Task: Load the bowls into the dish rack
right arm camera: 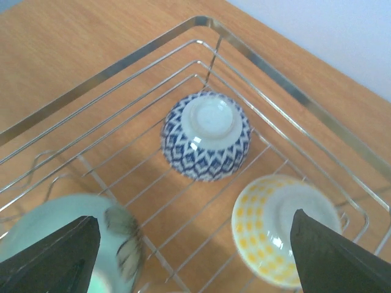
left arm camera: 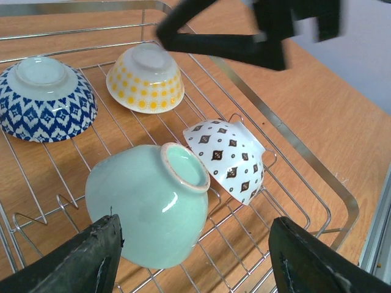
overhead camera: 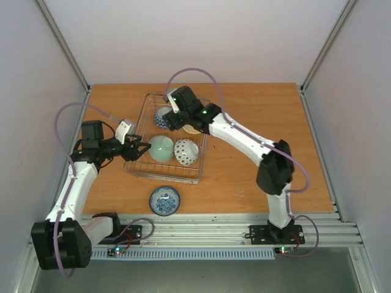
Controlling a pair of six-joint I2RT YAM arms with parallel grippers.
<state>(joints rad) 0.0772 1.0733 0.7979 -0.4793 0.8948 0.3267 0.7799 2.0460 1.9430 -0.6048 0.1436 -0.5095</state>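
The silver wire dish rack (overhead camera: 165, 177) holds several bowls. A blue-and-white bowl (overhead camera: 162, 116) and a cream-yellow bowl (overhead camera: 193, 129) sit upside down at its far end. A mint green bowl (overhead camera: 161, 148) and a white dark-speckled bowl (overhead camera: 186, 152) lie on their sides at its near end. Another blue patterned bowl (overhead camera: 164, 201) stands upright on the table in front of the rack. My left gripper (overhead camera: 142, 149) is open and empty, just left of the mint bowl (left arm camera: 146, 204). My right gripper (overhead camera: 176, 122) is open and empty above the blue-and-white bowl (right arm camera: 206, 135) and the yellow bowl (right arm camera: 284, 229).
The wooden table (overhead camera: 256, 116) is enclosed by white walls and metal posts. The rack's rim (left arm camera: 287, 137) and inner prongs (left arm camera: 64, 204) surround the bowls. The right arm's gripper (left arm camera: 244, 36) hangs over the rack's far end in the left wrist view.
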